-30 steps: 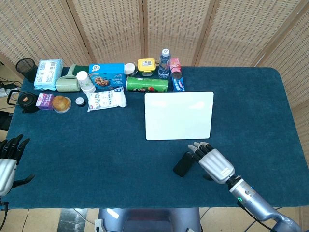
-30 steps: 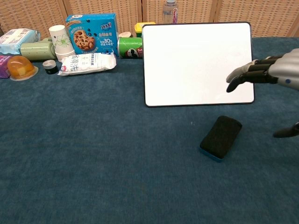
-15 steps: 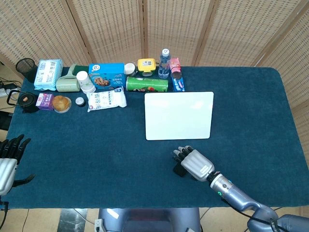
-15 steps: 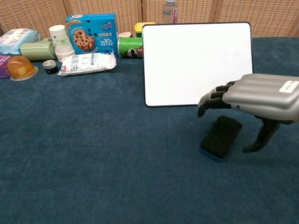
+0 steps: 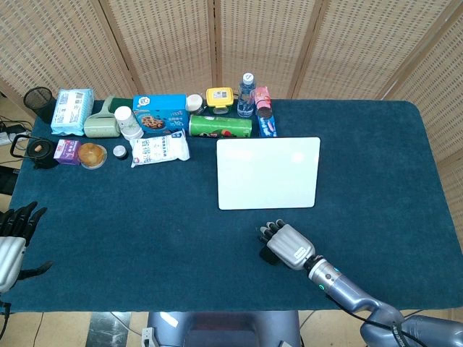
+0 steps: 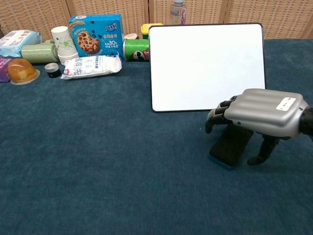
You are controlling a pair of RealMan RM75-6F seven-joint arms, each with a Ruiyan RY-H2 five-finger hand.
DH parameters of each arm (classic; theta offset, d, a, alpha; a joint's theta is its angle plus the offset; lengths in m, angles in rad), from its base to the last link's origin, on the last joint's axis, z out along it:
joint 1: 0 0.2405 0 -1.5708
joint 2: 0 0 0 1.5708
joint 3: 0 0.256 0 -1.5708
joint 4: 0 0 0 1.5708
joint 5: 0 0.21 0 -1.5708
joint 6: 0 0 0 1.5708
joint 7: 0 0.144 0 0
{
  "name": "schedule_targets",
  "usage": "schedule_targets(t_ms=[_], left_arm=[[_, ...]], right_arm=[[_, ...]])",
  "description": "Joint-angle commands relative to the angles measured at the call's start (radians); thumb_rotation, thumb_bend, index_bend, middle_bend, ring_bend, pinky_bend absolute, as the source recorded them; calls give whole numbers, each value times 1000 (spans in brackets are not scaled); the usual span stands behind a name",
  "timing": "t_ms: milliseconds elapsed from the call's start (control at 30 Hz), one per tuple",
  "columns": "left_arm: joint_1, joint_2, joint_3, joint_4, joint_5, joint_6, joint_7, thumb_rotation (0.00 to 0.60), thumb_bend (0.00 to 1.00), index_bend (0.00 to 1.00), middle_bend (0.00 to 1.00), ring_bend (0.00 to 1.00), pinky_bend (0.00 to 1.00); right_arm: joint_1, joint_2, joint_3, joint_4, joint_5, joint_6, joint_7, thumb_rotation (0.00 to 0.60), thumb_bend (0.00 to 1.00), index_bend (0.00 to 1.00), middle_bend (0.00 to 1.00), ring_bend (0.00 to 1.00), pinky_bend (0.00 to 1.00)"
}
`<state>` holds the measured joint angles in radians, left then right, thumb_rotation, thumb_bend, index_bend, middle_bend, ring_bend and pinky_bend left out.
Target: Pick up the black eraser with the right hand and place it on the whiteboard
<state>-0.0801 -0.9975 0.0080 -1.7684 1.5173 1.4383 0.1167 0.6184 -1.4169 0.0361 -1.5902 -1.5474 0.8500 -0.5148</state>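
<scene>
Hovering your right hand (image 6: 261, 117) over black eraser (image 6: 229, 147), fingers arched apart, thumb down beside it, nothing gripped yet. Eraser lies flat on blue surface (image 5: 145, 210), just beside whiteboard (image 5: 268, 172). Grasp, lift, placement all left. Left hand (image 5: 10, 246) idle, empty. Wicker screens behind.

Desk (image 5: 145, 210): dark blue cloth surface. Rear-left cluster: tissue pack (image 5: 72, 110), green container (image 5: 101, 124), paper cups (image 5: 127, 121), blue cookie box (image 5: 160, 113), white snack bag (image 5: 160, 150), green chip can (image 5: 220, 126) lying on side, yellow box (image 5: 219, 97), water bottle (image 5: 247, 95), orange jelly cup (image 5: 92, 154). Wicker screen (image 5: 231, 43) behind desk.
</scene>
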Motion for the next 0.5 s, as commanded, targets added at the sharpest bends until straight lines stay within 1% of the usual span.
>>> schedule_targets(t_ms=[33, 200, 367, 500], left_arm=[[-1, 1, 0, 0, 0, -1, -2, 600, 71, 0, 0, 0, 0], [-9, 11, 13, -4, 12, -27, -14, 600, 71, 0, 0, 0, 0], [-11, 14, 15, -5, 12, -29, -16, 600, 70, 0, 0, 0, 0], [-11, 15, 15, -5, 12, -28, -19, 600, 70, 0, 0, 0, 0]], right_arm=[[4, -12, -8, 21, -2, 7, -2, 600, 54, 281, 258, 240, 297], [8, -34, -19, 63, -9, 21, 20, 600, 64, 319, 290, 268, 340], [10, -59, -39, 116, -44, 48, 70, 600, 96, 398, 363, 321, 413], [10, -77, -48, 150, -77, 82, 119, 600, 135, 476, 440, 384, 482]])
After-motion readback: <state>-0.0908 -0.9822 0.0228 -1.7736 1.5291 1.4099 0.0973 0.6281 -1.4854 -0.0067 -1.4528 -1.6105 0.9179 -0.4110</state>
